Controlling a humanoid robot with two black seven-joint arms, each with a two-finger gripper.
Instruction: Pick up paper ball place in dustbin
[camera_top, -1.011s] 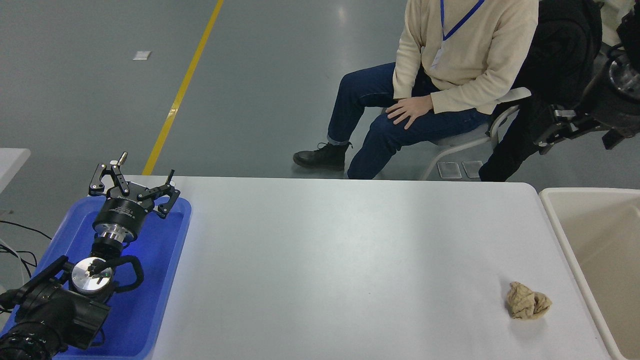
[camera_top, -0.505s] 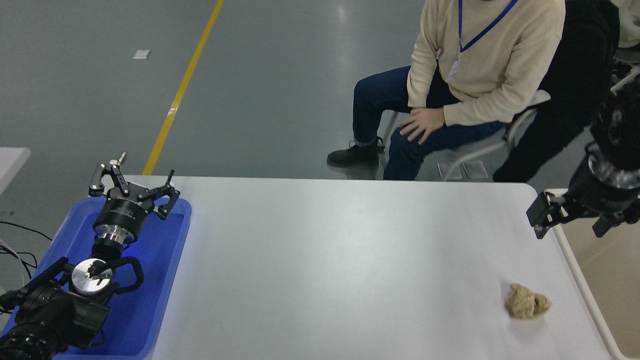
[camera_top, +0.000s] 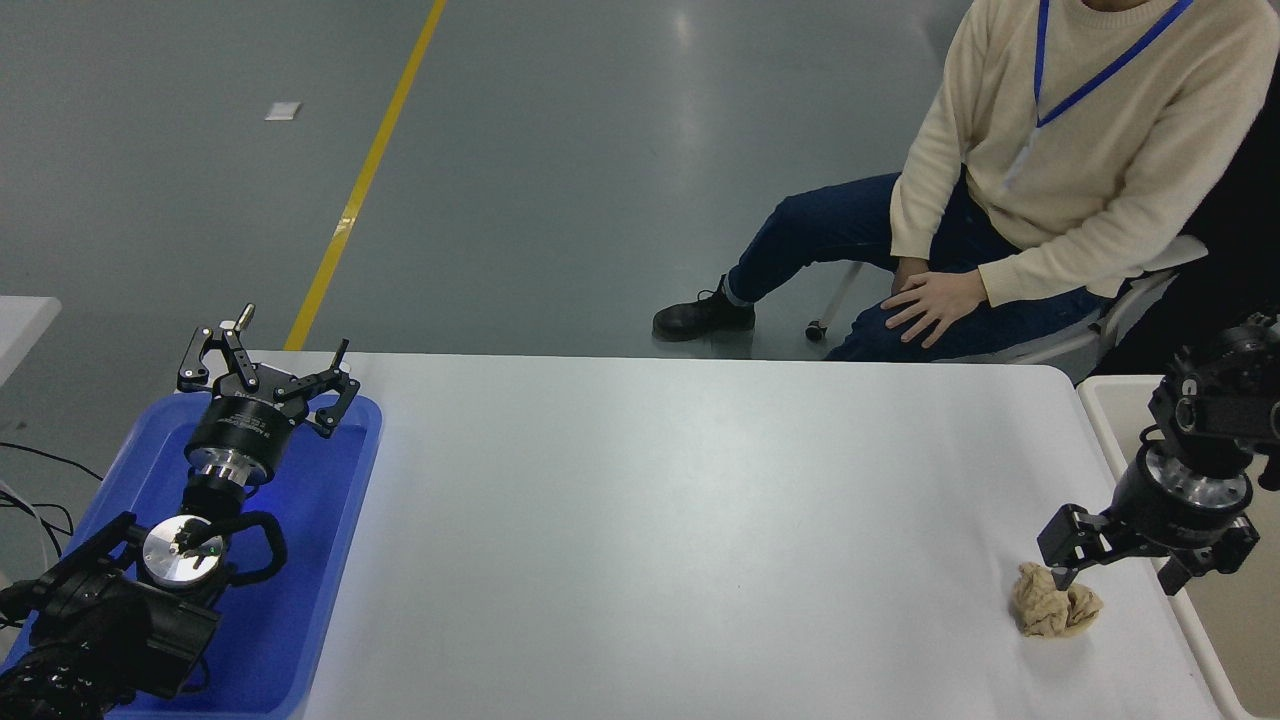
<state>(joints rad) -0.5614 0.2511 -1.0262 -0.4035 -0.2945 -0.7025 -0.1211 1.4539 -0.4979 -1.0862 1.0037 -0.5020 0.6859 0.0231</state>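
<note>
The tan-brown crumpled paper ball (camera_top: 1055, 608) lies on the white table (camera_top: 680, 520) near its right front corner. My right gripper (camera_top: 1117, 580) hangs open above and slightly right of the ball, its left finger in line with the ball's top in this view; I cannot tell whether it touches. The cream-beige dustbin (camera_top: 1102, 418) stands off the table's right edge, mostly hidden behind my right arm. My left gripper (camera_top: 268, 372) is parked open over the far end of the blue tray.
A shallow blue tray (camera_top: 300, 590) sits at the table's left edge under my left arm. A person in a cream sweater (camera_top: 1080, 170) sits beyond the far right of the table, a hand on one knee.
My right arm has come down from the upper right towards the paper ball and now hovers right over it. The seated person has shifted right. The ball and left arm have not moved.
</note>
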